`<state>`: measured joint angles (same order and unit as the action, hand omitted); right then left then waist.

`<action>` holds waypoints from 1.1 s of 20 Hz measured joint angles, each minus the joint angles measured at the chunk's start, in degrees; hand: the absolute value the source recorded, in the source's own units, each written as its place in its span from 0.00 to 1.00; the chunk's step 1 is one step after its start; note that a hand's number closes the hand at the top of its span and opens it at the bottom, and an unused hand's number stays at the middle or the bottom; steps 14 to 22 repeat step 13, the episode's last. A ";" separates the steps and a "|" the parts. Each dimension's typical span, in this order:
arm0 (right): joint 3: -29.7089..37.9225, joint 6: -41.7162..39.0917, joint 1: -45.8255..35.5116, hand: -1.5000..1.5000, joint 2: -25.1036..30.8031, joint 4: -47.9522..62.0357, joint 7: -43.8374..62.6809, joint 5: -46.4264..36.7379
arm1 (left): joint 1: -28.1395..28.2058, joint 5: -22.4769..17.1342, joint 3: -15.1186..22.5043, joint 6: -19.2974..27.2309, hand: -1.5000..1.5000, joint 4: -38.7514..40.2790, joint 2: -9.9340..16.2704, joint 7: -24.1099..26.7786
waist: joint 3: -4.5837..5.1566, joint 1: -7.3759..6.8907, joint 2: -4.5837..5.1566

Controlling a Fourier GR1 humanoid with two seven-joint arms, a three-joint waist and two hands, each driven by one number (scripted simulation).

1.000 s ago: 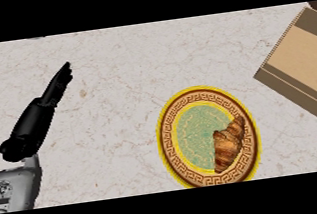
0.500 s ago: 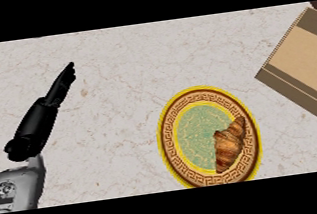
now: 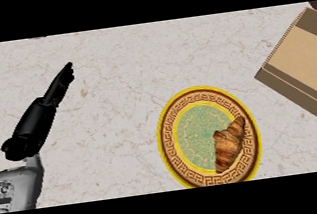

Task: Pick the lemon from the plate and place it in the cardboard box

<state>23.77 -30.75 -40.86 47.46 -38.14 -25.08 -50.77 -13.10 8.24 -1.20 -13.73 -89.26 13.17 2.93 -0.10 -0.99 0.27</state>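
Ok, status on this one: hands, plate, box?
Left hand open over counter, right unseen. Croissant, not lemon, on plate. Box unobstructed.

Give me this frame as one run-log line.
left hand: open, over counter, holds nothing | right hand: not in view | plate: croissant, no lemon | cardboard box: right edge

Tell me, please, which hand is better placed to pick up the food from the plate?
Only the left hand shows, open over the counter left of the plate. The item is a croissant, not a lemon, on the plate's right side; the right hand is out of view.

Marbled stone counter (image 3: pixel 148 65), matt cardboard box (image 3: pixel 312 66)
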 measured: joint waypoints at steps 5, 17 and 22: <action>13.51 -0.58 -4.50 0.00 -2.86 5.21 0.26 12.72 | 0.32 0.05 -0.34 0.06 0.50 0.27 0.18 0.18 | -0.07 0.52 -0.17; 29.17 0.01 -7.78 0.00 1.76 16.56 8.26 25.57 | -0.26 0.00 -0.78 -0.21 0.50 0.66 0.42 0.93 | -0.07 0.01 0.30; 29.17 0.01 -7.78 0.00 1.76 16.56 8.26 25.57 | -0.26 0.00 -0.78 -0.21 0.50 0.66 0.42 0.93 | -0.07 0.01 0.30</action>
